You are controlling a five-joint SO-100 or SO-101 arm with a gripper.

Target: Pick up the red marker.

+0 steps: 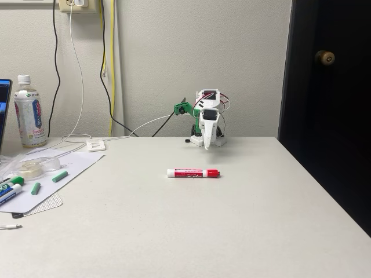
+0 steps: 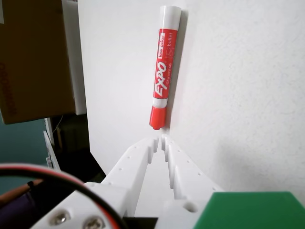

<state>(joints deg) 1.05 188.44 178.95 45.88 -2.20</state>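
Red-capped white marker with red label (image 1: 193, 172) lies flat mid-desk, untouched. My white two-finger tool (image 2: 159, 139) sits at the far edge, jaws nearly closed, empty. I've got approach, grasp and lift all left.

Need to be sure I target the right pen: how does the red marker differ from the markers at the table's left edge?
In the fixed view the red marker lies alone on bare table in front of the end effector; the left-edge markers rest on a white sheet among clutter. Its cap and label are red; theirs show green and blue. It lies crosswise; they lie angled. Both have white barrels.
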